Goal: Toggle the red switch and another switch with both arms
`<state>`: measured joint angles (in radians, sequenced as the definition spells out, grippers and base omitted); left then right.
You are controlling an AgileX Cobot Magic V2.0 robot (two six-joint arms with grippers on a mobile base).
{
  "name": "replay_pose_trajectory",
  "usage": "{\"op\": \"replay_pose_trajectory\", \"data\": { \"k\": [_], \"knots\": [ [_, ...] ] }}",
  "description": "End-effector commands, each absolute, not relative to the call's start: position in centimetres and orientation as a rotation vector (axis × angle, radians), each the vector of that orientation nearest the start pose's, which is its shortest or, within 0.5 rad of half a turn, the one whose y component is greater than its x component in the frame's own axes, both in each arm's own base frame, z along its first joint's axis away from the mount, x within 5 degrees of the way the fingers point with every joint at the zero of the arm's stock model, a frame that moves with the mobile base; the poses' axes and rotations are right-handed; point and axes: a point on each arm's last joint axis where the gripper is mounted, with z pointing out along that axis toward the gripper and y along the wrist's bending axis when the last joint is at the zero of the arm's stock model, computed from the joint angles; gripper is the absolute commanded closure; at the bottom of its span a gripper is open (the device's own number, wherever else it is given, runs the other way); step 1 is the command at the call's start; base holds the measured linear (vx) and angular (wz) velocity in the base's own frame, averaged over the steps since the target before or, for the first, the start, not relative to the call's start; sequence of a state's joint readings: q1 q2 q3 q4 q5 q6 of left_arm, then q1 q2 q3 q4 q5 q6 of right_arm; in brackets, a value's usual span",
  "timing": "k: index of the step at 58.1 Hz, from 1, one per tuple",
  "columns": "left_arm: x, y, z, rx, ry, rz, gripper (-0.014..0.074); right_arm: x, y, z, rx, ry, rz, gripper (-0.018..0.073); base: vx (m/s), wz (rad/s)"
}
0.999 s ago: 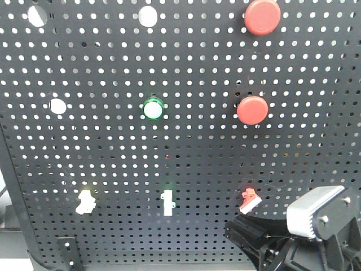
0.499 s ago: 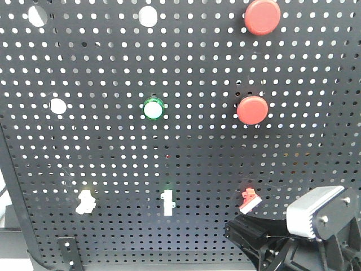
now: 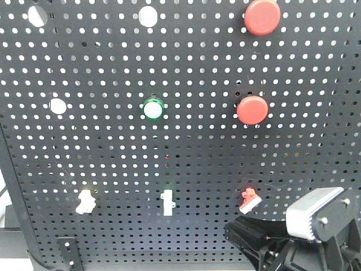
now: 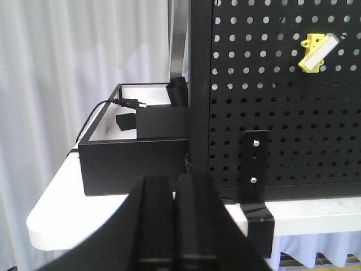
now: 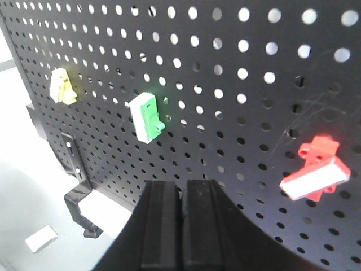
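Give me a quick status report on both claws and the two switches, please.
Left claw shut, empty, below small yellow toggle switch. Right claw shut, empty, short of small red toggle switch. Nothing in the way.

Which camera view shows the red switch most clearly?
The right wrist view: the red switch is large there, red base and white lever distinct. The front view shows it small, above the right arm. The left wrist view does not show it.

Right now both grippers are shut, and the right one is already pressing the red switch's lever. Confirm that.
Not quite. Both the left gripper and right gripper are shut, but the right one is not touching the red switch; the right wrist view shows it below and to the left of the switch, clear of it.
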<state>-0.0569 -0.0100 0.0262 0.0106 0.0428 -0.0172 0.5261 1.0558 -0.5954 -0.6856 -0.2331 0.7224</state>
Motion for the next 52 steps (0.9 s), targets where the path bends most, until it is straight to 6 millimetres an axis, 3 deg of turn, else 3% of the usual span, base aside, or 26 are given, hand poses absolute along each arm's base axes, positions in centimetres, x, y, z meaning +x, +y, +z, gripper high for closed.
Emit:
{"op": "replay_pose_trajectory", "data": {
  "k": [1, 19, 26, 41, 52],
  "knots": [
    [5.7, -0.4, 20.2, 0.026, 1.484, -0.075, 0.0594, 18.5, 12.6, 31.9, -0.532, 1.607, 0.593, 0.0566, 0.0, 0.0],
    [5.7, -0.4, 20.2, 0.026, 1.484, -0.075, 0.0594, 18.5, 12.6, 31.9, -0.536, 1.607, 0.589, 0.0566, 0.0, 0.0],
    [5.7, -0.4, 20.2, 0.026, 1.484, -0.075, 0.0594, 18.3, 11.7, 32.2, -0.514, 1.618, 0.526, 0.0566, 0.0, 0.0],
    [5.7, -0.4, 20.2, 0.026, 1.484, -0.075, 0.0594, 13.2, 6.6, 35.4, -0.439, 1.586, 0.261, 0.0566, 0.0, 0.0],
    [5.7, -0.4, 20.2, 0.026, 1.484, -0.075, 0.0594, 9.5, 2.5, 34.0, -0.324, 1.725, 0.076, 0.0566, 0.0, 0.0]
  ]
}}
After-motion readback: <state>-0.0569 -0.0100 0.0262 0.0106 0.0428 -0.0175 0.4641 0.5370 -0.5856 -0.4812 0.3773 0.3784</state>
